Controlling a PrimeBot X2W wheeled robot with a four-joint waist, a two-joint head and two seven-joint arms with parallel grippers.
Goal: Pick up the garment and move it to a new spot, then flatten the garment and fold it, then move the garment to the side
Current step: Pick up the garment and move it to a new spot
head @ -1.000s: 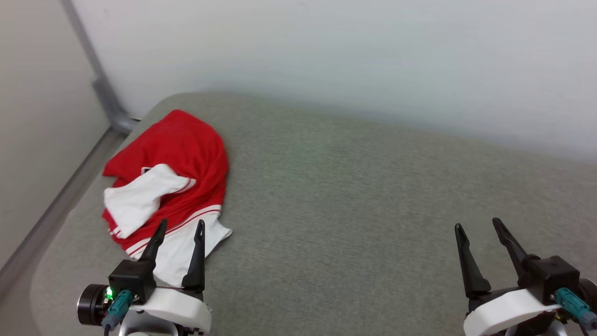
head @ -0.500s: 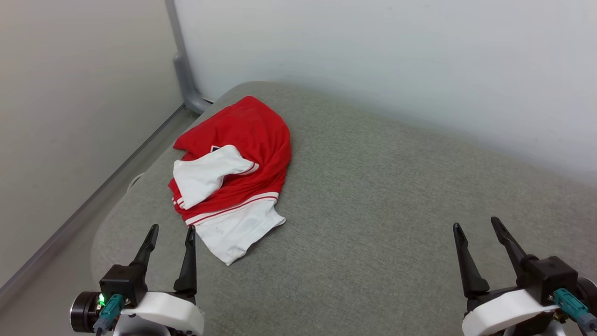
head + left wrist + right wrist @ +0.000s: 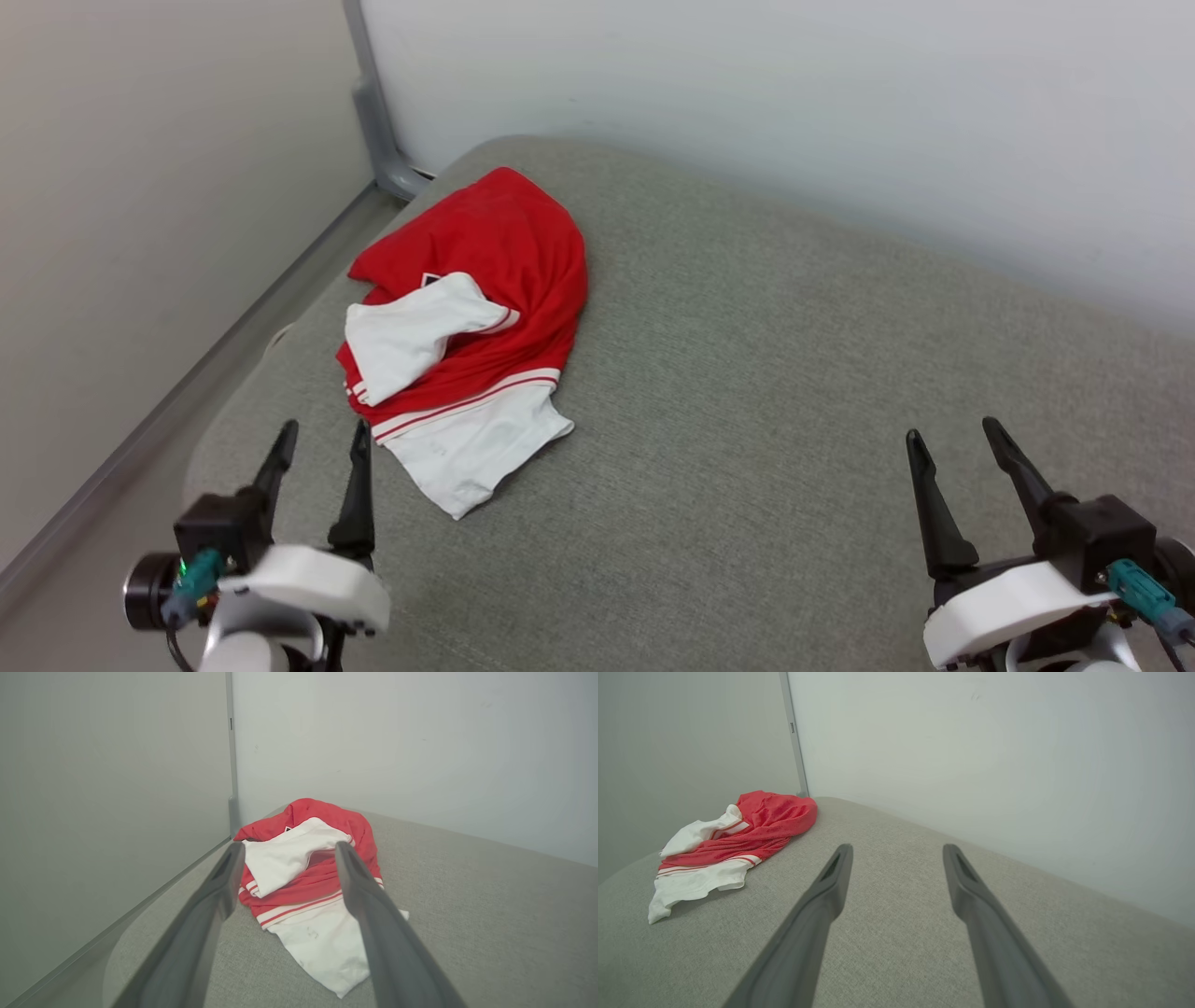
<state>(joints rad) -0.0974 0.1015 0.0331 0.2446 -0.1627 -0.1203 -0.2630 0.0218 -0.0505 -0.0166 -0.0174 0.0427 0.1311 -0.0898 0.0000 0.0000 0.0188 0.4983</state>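
Garment (image 3: 504,252): red jersey shirt, white short sleeves, lying as a crumpled heap at the far-left corner of the grey fabric-covered counter (image 3: 747,373), close to its left edge.
- Red body is bunched and rounded on the far side.
- One white sleeve is folded over the top of the heap, with red-white striped trim at its cuff.
- The other white sleeve lies flat, spread toward the near edge below a striped band.
- A small bit of black, white-outlined print peeks out beside the top sleeve; can't read it.
- Nothing is unfolded or flattened.

Left pincer (image 3: 324,427): fingers apart, holding nothing, at the near-left corner just short of the flat white sleeve. Not touching it. Its wrist view shows the heap (image 3: 327,816) straight ahead between the two fingers (image 3: 288,844).

Right pincer (image 3: 951,427): fingers apart, holding nothing, over the near-right part of the counter, well apart from the shirt. Its wrist view (image 3: 897,845) has the shirt (image 3: 780,816) far off to the left.
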